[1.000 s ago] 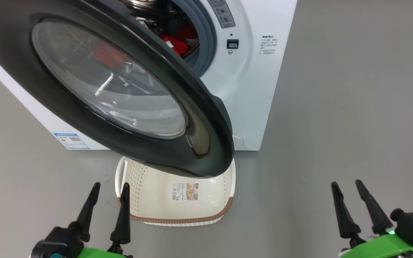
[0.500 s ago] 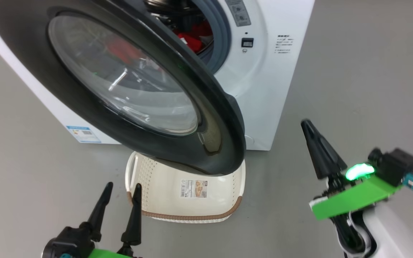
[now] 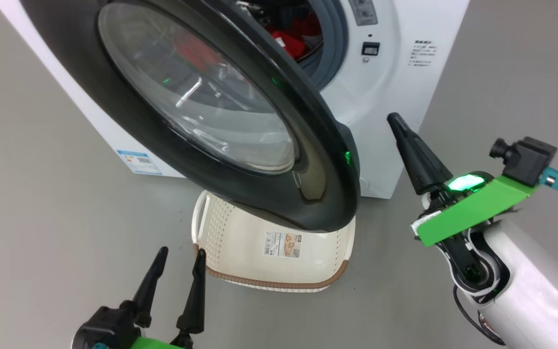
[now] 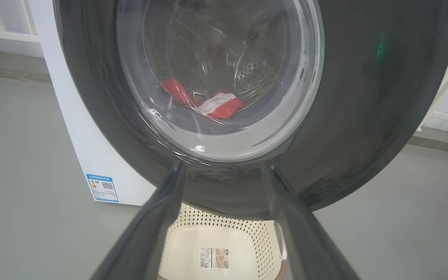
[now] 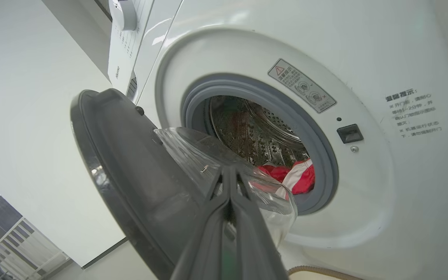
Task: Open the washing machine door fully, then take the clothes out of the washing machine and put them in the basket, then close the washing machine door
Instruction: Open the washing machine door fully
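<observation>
Head view: the washing machine door (image 3: 196,106) stands part open on the washing machine (image 3: 395,72), its free edge over the basket (image 3: 221,232) on the smooth grey floor (image 3: 41,218). The door looks rigid and weighty, and its glossy rim is probably slippery; pushing the inner face near the free edge seems wiser than pinching. The left hand (image 3: 181,252) is spread and empty, low beside the basket. The right hand (image 3: 397,123) is raised, just right of the door's edge.

Left wrist view: the red and white clothes (image 4: 218,109) show through the glass.

Right wrist view: the right hand's fingers are pressed together on nothing. The clothes lie low in the drum (image 5: 255,132) behind the grey gasket (image 5: 325,182). They look soft and light, so any fold should do. A plain white wall (image 5: 25,116) stands to one side.
</observation>
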You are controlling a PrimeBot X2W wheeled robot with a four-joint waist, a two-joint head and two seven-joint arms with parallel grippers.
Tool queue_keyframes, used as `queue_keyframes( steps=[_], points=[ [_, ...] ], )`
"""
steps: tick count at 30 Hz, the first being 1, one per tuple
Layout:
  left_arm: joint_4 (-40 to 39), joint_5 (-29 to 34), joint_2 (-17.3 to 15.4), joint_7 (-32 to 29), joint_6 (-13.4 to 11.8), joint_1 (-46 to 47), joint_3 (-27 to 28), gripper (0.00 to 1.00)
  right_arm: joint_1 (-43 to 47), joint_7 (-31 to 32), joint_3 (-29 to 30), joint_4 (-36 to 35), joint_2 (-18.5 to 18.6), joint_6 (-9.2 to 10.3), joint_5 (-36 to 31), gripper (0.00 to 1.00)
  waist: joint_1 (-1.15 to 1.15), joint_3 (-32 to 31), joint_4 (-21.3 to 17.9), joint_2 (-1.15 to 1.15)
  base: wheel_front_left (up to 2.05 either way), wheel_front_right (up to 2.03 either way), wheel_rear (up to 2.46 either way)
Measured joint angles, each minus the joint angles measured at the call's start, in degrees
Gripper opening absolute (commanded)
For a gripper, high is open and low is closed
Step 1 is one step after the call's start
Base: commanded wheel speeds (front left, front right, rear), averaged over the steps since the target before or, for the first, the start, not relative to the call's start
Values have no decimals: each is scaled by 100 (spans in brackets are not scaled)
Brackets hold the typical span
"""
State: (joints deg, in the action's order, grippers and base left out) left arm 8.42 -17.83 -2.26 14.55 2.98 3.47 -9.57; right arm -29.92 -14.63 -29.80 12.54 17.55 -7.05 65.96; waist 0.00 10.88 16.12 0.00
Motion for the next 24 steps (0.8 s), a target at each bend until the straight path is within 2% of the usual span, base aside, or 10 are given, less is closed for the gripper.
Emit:
queue_keyframes(
  steps=[4,12,18,24],
  points=[
    [-24,-59,0,0,-15,4,-69,100,-302,94,-470,100,207,0,749,0,0,90,86,0,0,0,0],
    [-64,-174,1,-1,-69,51,-168,100,-581,649,-726,64,446,0,2011,0,0,251,242,0,0,0,0],
    [-73,-220,0,-1,-101,51,-193,100,-576,1196,-842,31,547,0,2464,0,0,243,326,0,0,0,0],
    [-87,-244,0,0,-104,42,-214,100,-508,1546,-884,-163,610,2,2639,0,0,109,401,0,0,0,0]
  ],
)
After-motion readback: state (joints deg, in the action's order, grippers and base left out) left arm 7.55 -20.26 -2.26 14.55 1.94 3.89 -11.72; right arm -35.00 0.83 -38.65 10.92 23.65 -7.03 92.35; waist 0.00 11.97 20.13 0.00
